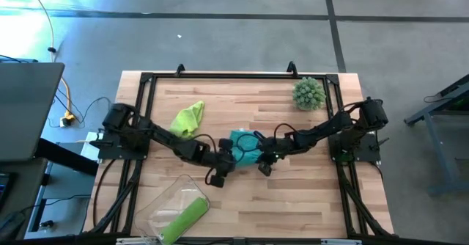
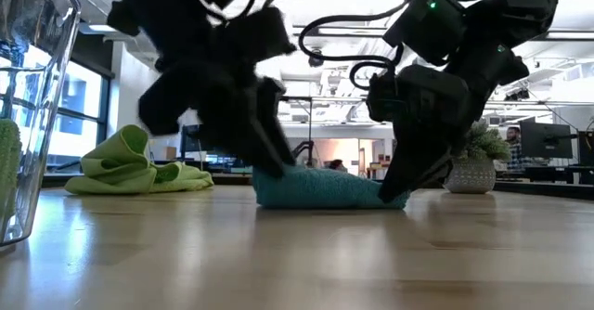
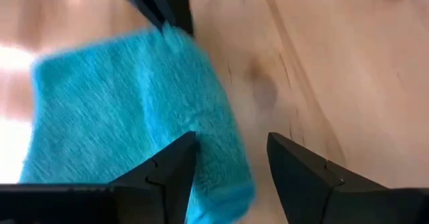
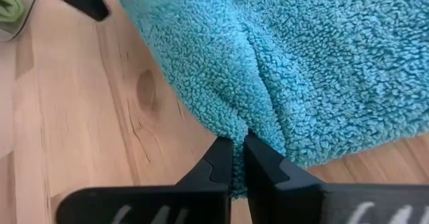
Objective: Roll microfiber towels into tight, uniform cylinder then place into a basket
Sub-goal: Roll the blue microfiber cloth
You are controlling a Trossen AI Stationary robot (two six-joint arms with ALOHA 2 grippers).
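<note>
Wooden counter [image 1: 293, 194] carrying a clear basket [image 1: 167, 201] at the near-left corner with a rolled lime towel [image 1: 183, 220] inside. Teal towel [image 1: 245, 147] bunched at centre. Second lime towel [image 1: 188, 119] crumpled back-left. Right hand [image 4: 238, 158] pinched shut on teal towel's edge; left hand [image 3: 231, 167] open beside it

Light wooden plank table [image 1: 293, 194]; spiky round grey-green ball [image 1: 308, 93] near far right corner; black laptop [image 1: 26, 109] off table, left side.
</note>
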